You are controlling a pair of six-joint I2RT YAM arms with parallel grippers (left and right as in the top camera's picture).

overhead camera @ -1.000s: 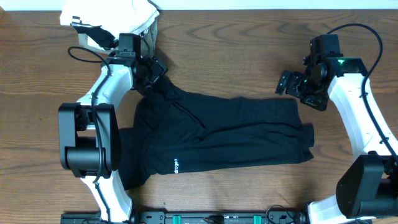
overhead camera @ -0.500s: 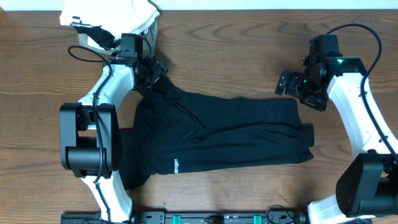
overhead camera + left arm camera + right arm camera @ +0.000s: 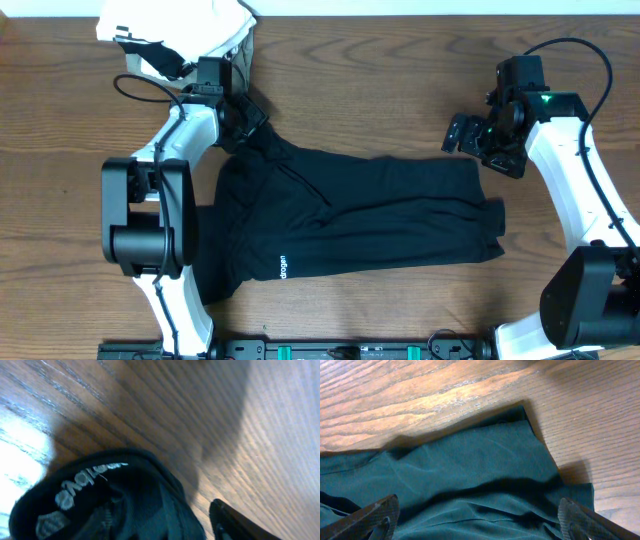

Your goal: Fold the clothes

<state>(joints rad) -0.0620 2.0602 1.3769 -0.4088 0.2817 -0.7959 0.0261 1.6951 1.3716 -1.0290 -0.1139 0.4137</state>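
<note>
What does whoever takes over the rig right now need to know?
Left gripper: at the black garment's upper-left corner, by the neck tag; can't tell if it grips.
Right gripper: open, empty, near the garment's upper-right corner.
Garment: spread wrinkled across the table, logo up.
Done: no finished fold visible.
Left: the whole fold.
White-and-grey bundle at the far left is not part of the job.

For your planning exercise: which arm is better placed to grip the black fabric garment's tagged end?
Probably left: the left gripper sits at the tagged end of the black fabric garment; the right gripper hangs open by the far corner.
</note>
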